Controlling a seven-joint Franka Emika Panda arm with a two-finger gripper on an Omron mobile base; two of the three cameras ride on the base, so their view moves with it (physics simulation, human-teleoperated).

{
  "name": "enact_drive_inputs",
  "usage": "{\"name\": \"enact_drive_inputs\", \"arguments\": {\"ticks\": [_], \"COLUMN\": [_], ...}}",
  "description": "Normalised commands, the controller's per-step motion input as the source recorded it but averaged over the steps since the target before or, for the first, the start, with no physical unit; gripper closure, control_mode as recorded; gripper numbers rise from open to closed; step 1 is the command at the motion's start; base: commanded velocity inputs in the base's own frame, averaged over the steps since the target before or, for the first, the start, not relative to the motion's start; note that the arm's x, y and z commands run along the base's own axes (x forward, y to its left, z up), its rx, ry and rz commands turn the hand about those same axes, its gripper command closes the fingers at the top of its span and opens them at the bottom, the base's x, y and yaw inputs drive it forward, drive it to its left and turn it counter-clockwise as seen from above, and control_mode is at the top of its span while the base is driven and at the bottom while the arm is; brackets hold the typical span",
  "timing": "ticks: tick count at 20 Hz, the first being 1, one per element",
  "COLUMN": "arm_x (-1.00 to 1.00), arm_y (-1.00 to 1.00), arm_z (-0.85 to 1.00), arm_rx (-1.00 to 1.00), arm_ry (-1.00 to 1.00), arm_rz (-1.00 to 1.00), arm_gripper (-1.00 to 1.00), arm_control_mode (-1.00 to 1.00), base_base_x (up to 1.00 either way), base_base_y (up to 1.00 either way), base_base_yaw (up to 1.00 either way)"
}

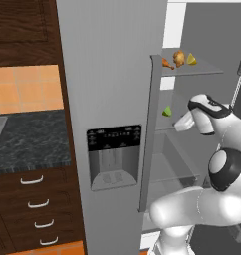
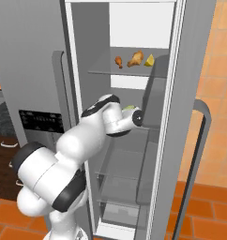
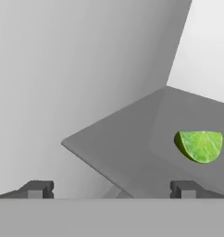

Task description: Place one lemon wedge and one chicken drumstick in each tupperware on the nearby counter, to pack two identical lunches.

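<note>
Beyond the spread-open tool [image 3: 111, 189], a green lemon wedge [image 3: 200, 145] sits near the shelf [image 3: 132, 148] edge.

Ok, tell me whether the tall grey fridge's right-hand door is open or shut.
Open. The grey fridge door is swung aside, exposing glass shelves holding drumsticks and a yellow lemon wedge.

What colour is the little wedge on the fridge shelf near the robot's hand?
Bright green; the lemon wedge shows best in the hand view.

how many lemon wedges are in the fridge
2: a yellow lemon wedge on the upper glass shelf beside the drumsticks, a green wedge on the shelf below. Others may be hidden.
</note>
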Motion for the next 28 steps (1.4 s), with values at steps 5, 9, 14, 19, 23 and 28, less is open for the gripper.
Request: {"name": "enact_drive_inputs", "arguments": {"ticks": [5, 9, 14, 19, 23, 28], "arm_x": [0.01, 0.0, 0.09, 0.48, 0.63, 0.62], "arm_y": [0.0, 0.0, 0.0, -0.01, -0.3, -0.41], "arm_z": [0.16, 0.17, -0.03, -0.01, -0.01, -0.11], "arm_rx": [-0.09, -0.13, -0.16, -0.01, 0.0, 0.0], "arm_ry": [-0.02, 0.0, -0.14, -0.08, 0.0, 0.0], "arm_rz": [0.12, 0.12, 0.11, 0.04, 0.04, 0.08], "arm_gripper": [-1.0, -1.0, -1.0, -1.0, -1.0, -1.0], "arm_control_mode": [-1.0, -1.0, -1.0, -1.0, -1.0, -1.0], "base_base_x": [0.0, 0.0, 0.0, 0.0, 0.0, 0.0], "base_base_y": [0.0, 0.0, 0.0, 0.0, 0.0, 0.0], "base_base_yaw": [0.0, 0.0, 0.0, 0.0, 0.0, 0.0]}}
